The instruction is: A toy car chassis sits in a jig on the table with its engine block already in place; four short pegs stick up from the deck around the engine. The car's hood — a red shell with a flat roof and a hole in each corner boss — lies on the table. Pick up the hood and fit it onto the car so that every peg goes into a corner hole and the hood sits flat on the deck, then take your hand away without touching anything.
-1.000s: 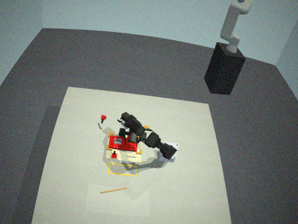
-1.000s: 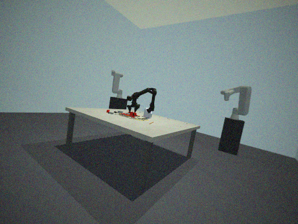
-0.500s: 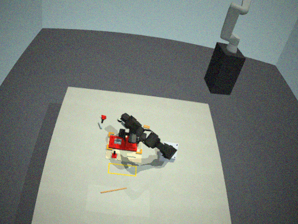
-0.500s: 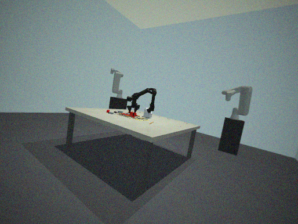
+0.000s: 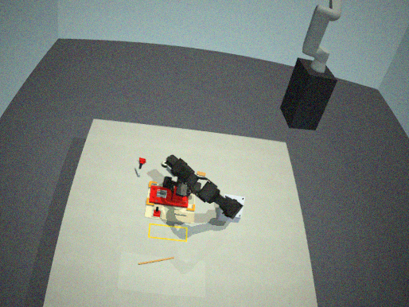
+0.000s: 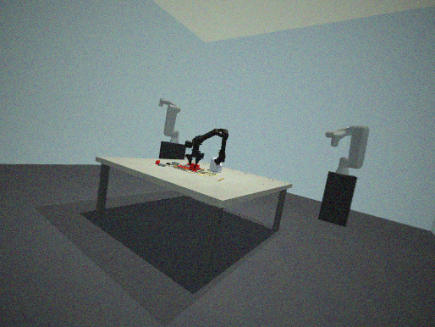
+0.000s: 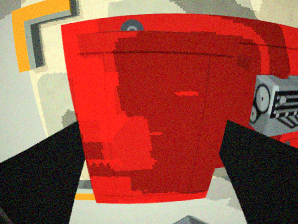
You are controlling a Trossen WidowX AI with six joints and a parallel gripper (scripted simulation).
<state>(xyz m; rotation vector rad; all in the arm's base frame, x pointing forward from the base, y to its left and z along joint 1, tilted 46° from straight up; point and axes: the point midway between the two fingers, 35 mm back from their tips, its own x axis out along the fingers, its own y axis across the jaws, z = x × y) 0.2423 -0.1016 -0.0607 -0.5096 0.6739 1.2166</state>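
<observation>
The red hood (image 7: 165, 125) (image 6: 194, 168) is the red shell between my fingers, over one end of the red chassis (image 5: 155, 201). My gripper (image 7: 152, 126) (image 6: 194, 163) points down and is shut on the hood across its two sides. The engine block (image 7: 275, 102) (image 5: 161, 193) shows uncovered beside the hood. The chassis sits in the jig, whose orange corner brackets (image 7: 44, 9) (image 5: 193, 207) show. The pegs and the hood's corner holes cannot be made out, nor can I tell whether the hood touches the deck.
A small red-and-black part (image 5: 157, 213) lies in front of the car. Another red-and-black piece (image 5: 142, 161) lies back left. A yellow outline (image 5: 167, 239) and an orange stick (image 5: 156, 261) are farther front. The white base plate (image 5: 239, 198) is at the right.
</observation>
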